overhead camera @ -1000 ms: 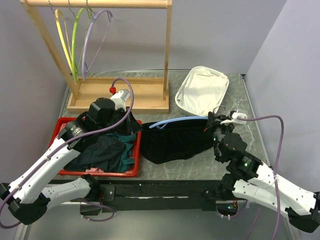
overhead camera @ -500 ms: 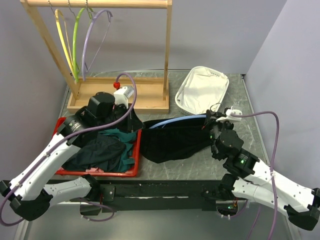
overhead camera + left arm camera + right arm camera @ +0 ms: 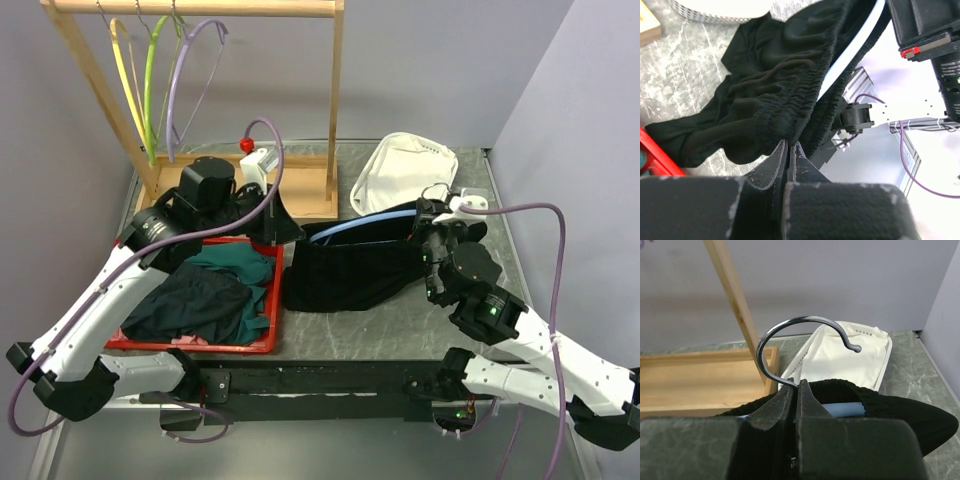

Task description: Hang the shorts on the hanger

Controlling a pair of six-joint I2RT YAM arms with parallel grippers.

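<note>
Raised shorts toward upper centre, pinched tight in left gripper. Clamping hanger with right gripper. Seemingly partway threaded; seating remains.

A grey-green marbled table is carrying a red bin at its left, a wooden rack standing at the back, and a white basket at the back right. Black shorts are sagging onto it in the middle, just beside the bin.

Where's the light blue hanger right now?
Top view, right of centre: the thin light blue plastic hanger runs along the far edge of the limp black shorts, beside the white fabric bin, its hook end at the right claw.
</note>
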